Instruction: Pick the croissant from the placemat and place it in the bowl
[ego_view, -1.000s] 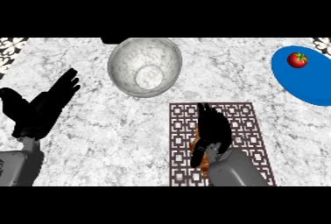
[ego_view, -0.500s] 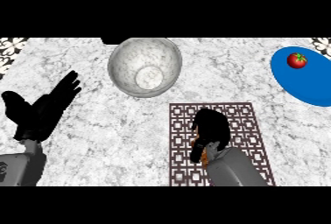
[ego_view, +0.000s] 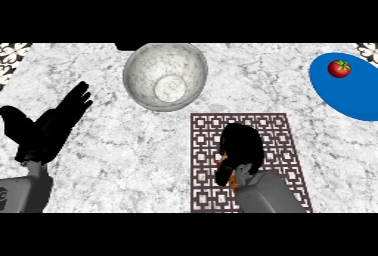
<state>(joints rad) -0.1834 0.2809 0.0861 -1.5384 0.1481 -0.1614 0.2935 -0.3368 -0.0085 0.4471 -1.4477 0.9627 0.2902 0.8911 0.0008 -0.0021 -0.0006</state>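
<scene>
A dark brown patterned placemat lies at the lower middle of the marble counter. My right hand is over its centre, fingers curled down round the croissant, of which only slivers of orange show under the palm and by the wrist. The grey speckled bowl stands at the upper middle, up and to the left of the placemat, with nothing in it. My left hand rests open at the left edge, fingers up.
A blue plate at the upper right edge carries a red tomato. Patterned tiles show at the top corners. Bare marble lies between the placemat and the bowl.
My right hand's fingers have curled in over the croissant, hiding most of it, and the placemat has shifted slightly away from me. The left hand has stayed where it was.
</scene>
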